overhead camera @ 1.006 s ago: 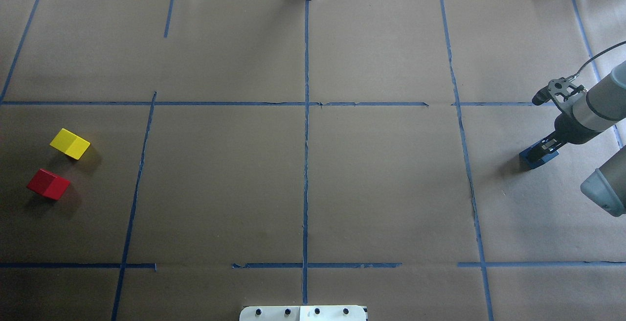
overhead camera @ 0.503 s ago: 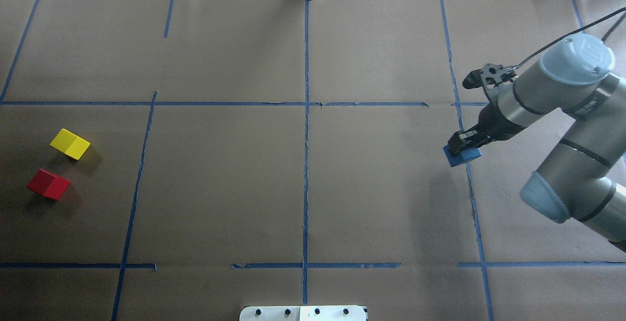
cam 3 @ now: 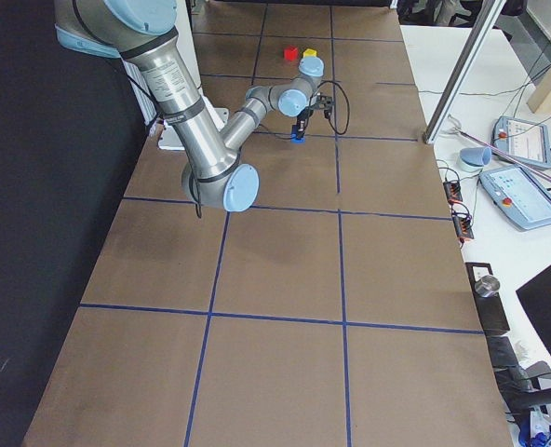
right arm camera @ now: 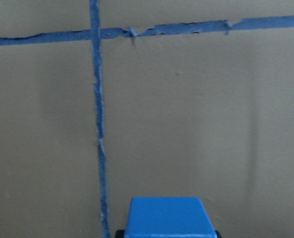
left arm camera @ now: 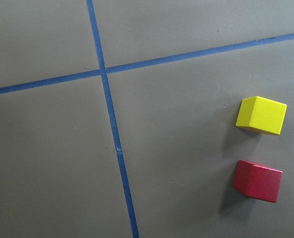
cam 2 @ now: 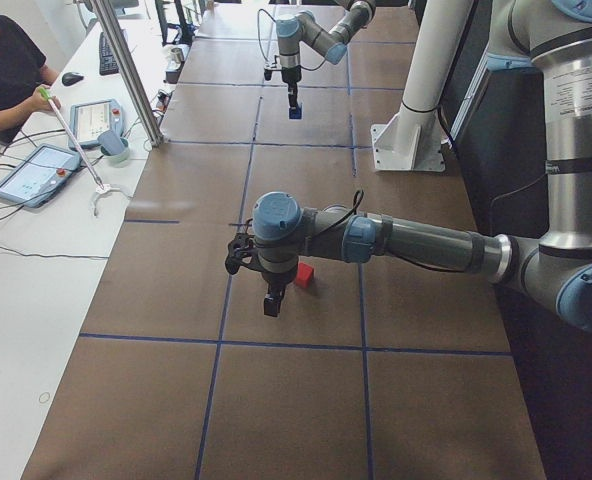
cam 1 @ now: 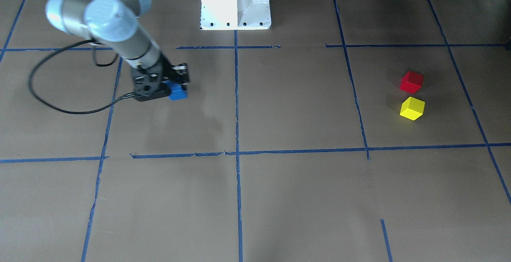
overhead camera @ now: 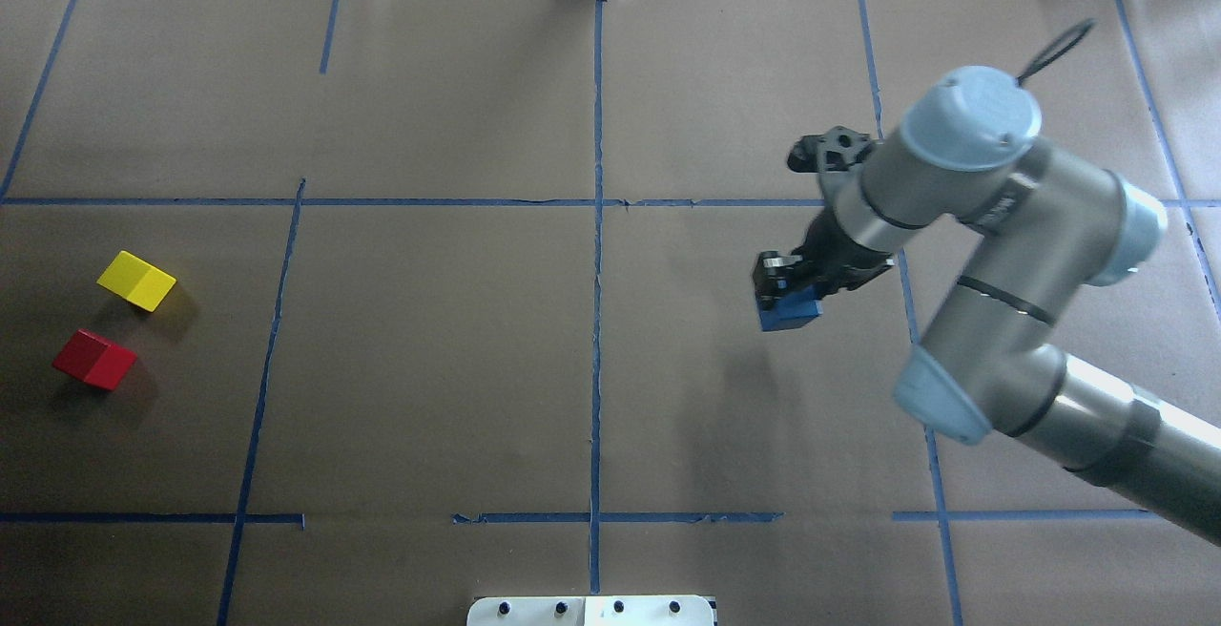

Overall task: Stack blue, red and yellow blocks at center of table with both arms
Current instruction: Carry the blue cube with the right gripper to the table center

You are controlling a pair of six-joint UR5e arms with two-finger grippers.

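Observation:
My right gripper is shut on the blue block and holds it above the table, right of the centre tape line. The pair shows in the front-facing view too, gripper and block. The block fills the bottom of the right wrist view. The yellow block and the red block lie side by side at the table's far left; the left wrist view shows both, yellow and red, from above. My left gripper hangs above the red block; I cannot tell whether it is open.
Blue tape lines divide the brown paper table; two cross near the middle. The white robot base stands at the table's near edge. An operator sits at a side bench with tablets.
The right arm has carried the blue block leftwards, from the table's right edge to just right of the centre line. The red and yellow blocks have not moved.

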